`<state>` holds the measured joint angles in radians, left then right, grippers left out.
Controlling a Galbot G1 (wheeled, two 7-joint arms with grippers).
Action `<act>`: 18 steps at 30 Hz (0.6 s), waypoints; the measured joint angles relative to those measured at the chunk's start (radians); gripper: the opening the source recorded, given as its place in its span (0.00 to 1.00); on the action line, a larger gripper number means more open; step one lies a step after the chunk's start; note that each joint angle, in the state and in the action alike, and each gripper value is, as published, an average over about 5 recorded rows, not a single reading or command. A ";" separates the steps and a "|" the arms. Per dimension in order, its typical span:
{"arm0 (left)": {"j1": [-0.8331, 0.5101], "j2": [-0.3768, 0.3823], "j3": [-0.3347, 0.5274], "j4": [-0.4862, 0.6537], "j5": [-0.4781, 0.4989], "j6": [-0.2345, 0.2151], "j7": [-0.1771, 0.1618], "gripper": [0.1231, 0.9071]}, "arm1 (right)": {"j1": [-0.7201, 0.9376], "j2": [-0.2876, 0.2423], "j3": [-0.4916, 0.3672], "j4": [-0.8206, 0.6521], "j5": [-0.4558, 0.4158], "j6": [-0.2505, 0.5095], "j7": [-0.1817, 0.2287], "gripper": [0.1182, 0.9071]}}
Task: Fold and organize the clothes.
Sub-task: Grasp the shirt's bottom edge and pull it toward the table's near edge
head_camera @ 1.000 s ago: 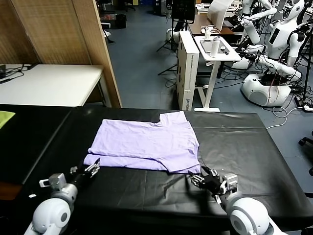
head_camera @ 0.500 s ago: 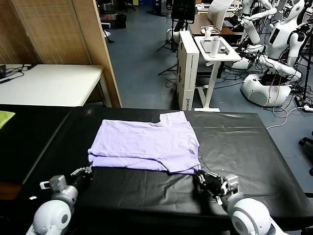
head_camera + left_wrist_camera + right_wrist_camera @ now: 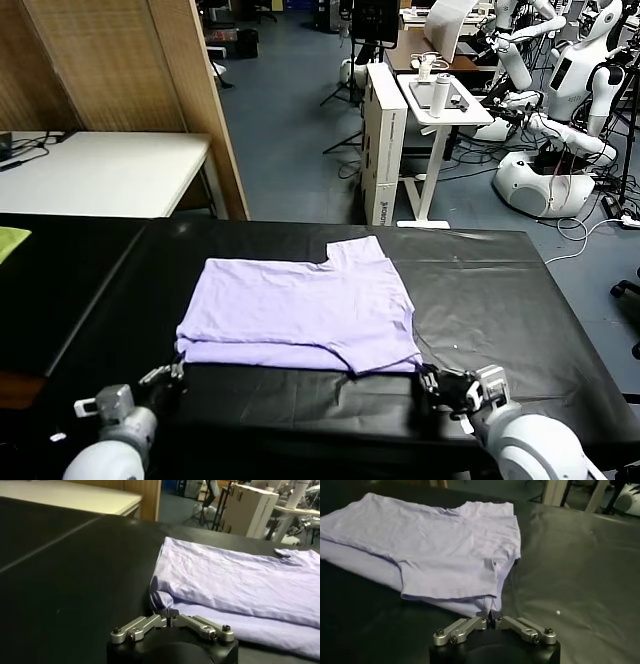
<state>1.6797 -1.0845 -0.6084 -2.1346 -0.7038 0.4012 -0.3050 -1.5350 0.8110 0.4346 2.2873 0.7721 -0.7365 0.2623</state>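
At the far left, a yellow-green cloth (image 3: 12, 241) is lying on the black table (image 3: 520, 300). The left hand (image 3: 172, 374) is sitting low at the near left of the table, and its fingers are closed together on the near left corner of the T-shirt (image 3: 300, 310). The T-shirt is lying folded and flat in the middle of the table, pale lavender and wrinkled, with one layer resting on another. At its near right corner the right hand (image 3: 432, 381) is pinching the edge of the fabric with its fingers closed. Behind the table, a white table (image 3: 100, 170) is standing at the left.
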 joint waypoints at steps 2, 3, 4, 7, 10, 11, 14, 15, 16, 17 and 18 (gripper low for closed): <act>0.026 0.000 -0.007 -0.015 0.000 0.000 0.001 0.03 | -0.011 0.000 0.007 0.010 0.002 0.000 0.002 0.14; 0.035 -0.001 -0.010 -0.021 -0.001 0.001 0.001 0.03 | -0.017 0.000 0.011 0.015 0.003 0.000 0.002 0.19; 0.042 -0.001 -0.013 -0.027 -0.001 0.002 0.000 0.03 | -0.023 0.000 0.015 0.021 0.004 0.000 0.002 0.26; 0.056 -0.001 -0.019 -0.041 -0.002 0.004 -0.004 0.06 | -0.042 0.002 0.026 0.038 0.006 0.000 0.003 0.47; 0.062 0.002 -0.024 -0.048 -0.001 0.005 -0.010 0.23 | -0.059 0.006 0.037 0.053 0.010 0.000 0.003 0.68; 0.063 0.003 -0.025 -0.049 -0.001 0.005 -0.014 0.30 | -0.064 0.008 0.041 0.058 0.011 0.000 0.003 0.76; 0.062 0.006 -0.028 -0.050 0.000 0.006 -0.021 0.55 | -0.070 0.014 0.051 0.069 0.018 0.000 0.003 0.93; 0.061 0.008 -0.029 -0.050 0.000 0.006 -0.022 0.64 | -0.070 0.016 0.054 0.073 0.021 0.000 0.003 0.97; 0.060 0.009 -0.029 -0.049 0.000 0.006 -0.023 0.72 | -0.070 0.018 0.056 0.076 0.023 0.000 0.003 0.98; 0.057 0.011 -0.030 -0.048 0.000 0.007 -0.023 0.78 | -0.070 0.020 0.059 0.079 0.024 0.000 0.003 0.99; 0.053 0.013 -0.030 -0.046 0.000 0.007 -0.023 0.86 | -0.070 0.022 0.063 0.082 0.026 0.000 0.003 1.00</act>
<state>1.7332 -1.0714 -0.6382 -2.1801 -0.7041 0.4078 -0.3282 -1.6045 0.8330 0.4972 2.3694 0.7980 -0.7365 0.2656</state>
